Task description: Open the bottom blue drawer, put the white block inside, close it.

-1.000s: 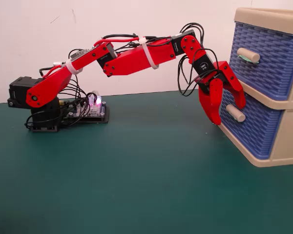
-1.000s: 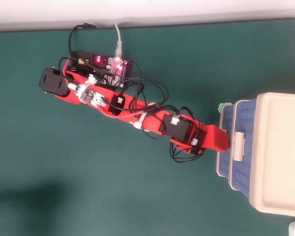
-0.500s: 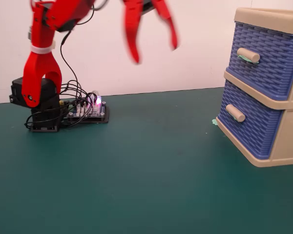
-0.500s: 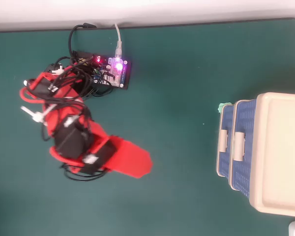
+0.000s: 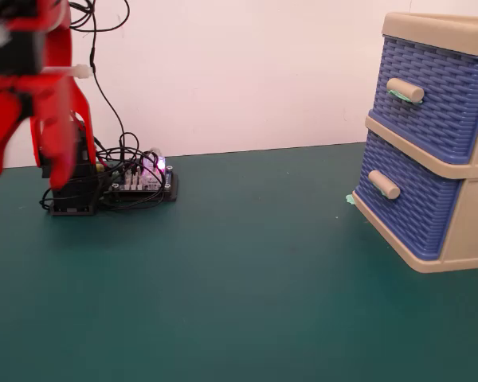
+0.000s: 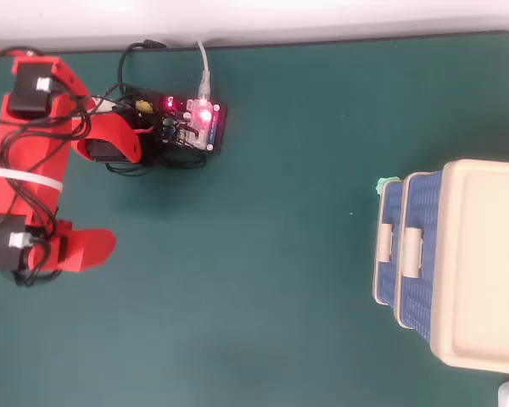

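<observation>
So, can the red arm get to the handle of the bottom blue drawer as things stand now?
Probably yes: the green mat between the red arm and the bottom blue drawer looks bare, and its handle faces the arm. Whether the arm reaches that far is uncertain.

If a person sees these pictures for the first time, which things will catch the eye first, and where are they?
The bright red arm stands out at the left of both views, folded above the dark green table. At the right sits a beige cabinet with two blue wicker-textured drawers, both shut; the bottom blue drawer has a plain beige handle. Beside the arm's base, a circuit board glows with small lights. No white block is visible.
</observation>
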Available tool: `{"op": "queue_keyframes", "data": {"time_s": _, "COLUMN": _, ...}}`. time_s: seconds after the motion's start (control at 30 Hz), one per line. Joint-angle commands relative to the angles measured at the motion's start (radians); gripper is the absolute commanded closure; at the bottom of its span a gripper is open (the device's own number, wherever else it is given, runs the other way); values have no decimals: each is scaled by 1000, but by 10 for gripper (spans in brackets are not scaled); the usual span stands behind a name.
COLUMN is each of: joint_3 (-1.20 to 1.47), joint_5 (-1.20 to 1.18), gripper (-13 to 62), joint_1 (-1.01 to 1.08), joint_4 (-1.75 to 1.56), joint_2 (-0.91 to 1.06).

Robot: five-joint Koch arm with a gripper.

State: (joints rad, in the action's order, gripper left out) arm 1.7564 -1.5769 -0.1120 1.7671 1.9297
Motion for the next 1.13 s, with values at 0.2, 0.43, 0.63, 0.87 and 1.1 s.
{"op": "queue_keyframes", "data": {"time_s": 0.2, "joint_3": 681, "joint_5": 110, "gripper": 149, "joint_1": 23, "joint_4": -325, "joint_2": 396}}
{"op": "queue_keyframes", "data": {"time_s": 0.43, "joint_3": 756, "joint_5": 104, "gripper": 151, "joint_1": 26, "joint_4": -149, "joint_2": 423}}
{"op": "queue_keyframes", "data": {"time_s": 0.63, "joint_3": 755, "joint_5": 107, "gripper": 150, "joint_1": 26, "joint_4": -124, "joint_2": 422}}
{"op": "queue_keyframes", "data": {"time_s": 0.87, "joint_3": 755, "joint_5": 107, "gripper": 150, "joint_1": 28, "joint_4": -124, "joint_2": 422}}
{"op": "queue_keyframes", "data": {"time_s": 1.1, "joint_3": 755, "joint_5": 107, "gripper": 150, "joint_1": 28, "joint_4": -124, "joint_2": 422}}
